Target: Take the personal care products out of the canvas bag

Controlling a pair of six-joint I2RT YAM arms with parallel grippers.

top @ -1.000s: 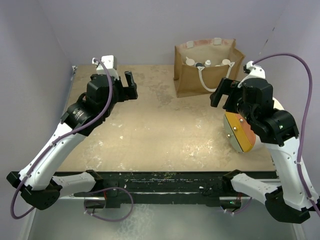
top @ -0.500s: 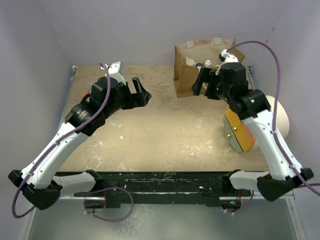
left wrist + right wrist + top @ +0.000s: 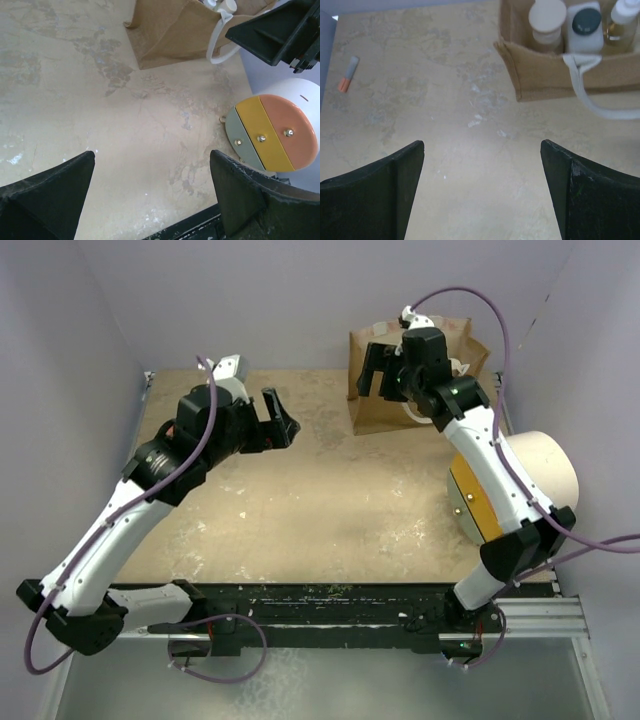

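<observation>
Tabletop (image 3: pixel 330 500) of pale, worn board, blotched with whitish and grey scuffs, fills the middle, boxed in by plain lilac-grey walls (image 3: pixel 250 300) behind and at both sides. A black rail (image 3: pixel 330 597) runs along the near edge.

The left gripper (image 3: pixel 277 420) hovers over bare board, its two black fingers spread wide with nothing between them. The right gripper (image 3: pixel 382 375), fingers likewise wide apart and empty, hangs just in front of the canvas bag (image 3: pixel 372 412).

The bag stands upright ahead of the right gripper, toward its right finger. It is boxy, of brown-tan woven fabric and open at the top, with a white rope handle (image 3: pixel 592 97) drooping down its near face. Inside, against that near wall, three bottles stand side by side:
- cream-capped bottle (image 3: pixel 546 15)
- white squarish bottle (image 3: pixel 586 22) with a dark cap
- pale bottle (image 3: pixel 622 12) with a white cap

Well off past the right gripper's left finger lies a small orange-and-white tube (image 3: pixel 347 75). A big white cylinder (image 3: pixel 530 475) with an orange and yellow face lies on its side to the right of the right gripper.
</observation>
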